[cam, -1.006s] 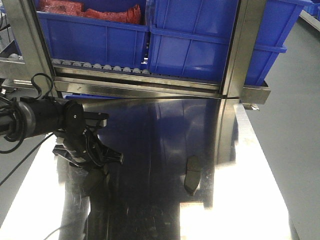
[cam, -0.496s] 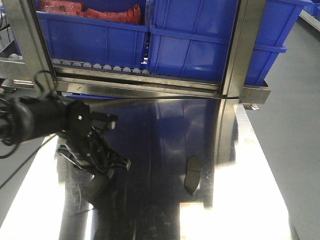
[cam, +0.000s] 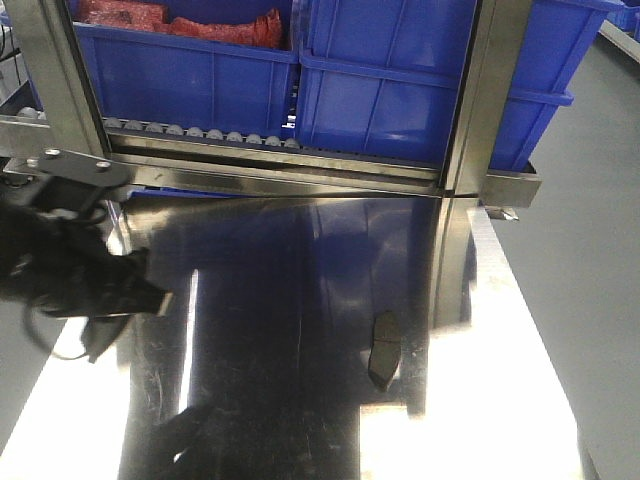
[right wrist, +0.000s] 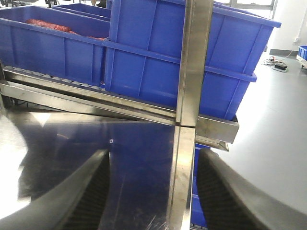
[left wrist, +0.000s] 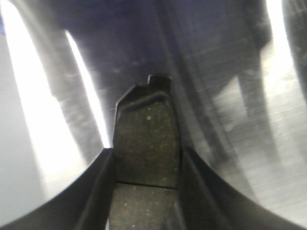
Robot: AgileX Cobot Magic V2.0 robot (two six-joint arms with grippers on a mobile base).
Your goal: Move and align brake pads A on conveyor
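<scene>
In the left wrist view, one dark grey brake pad A [left wrist: 146, 129] with a thin cross groove is clamped between my left gripper's [left wrist: 146, 165] black fingers [left wrist: 98, 191], held above the shiny steel table [left wrist: 225, 72]. The front view shows the left arm [cam: 70, 275] blurred at the table's left edge. A second brake pad A [cam: 383, 350] lies flat on the steel table, right of centre, far from both grippers. My right gripper [right wrist: 153, 191] stands open with nothing between its ribbed fingers [right wrist: 93, 191]. The conveyor is in view behind the table.
Blue bins [cam: 400, 80] sit on a roller rack behind the table; one holds red parts [cam: 180, 20]. A steel upright post [cam: 470, 110] stands at the table's back right. The steel table [cam: 300, 300] ends at grey floor [cam: 590, 280] on the right.
My left arm has swung left from over the table's left-middle to its left edge, carrying the brake pad up off the steel. The other pad has not moved.
</scene>
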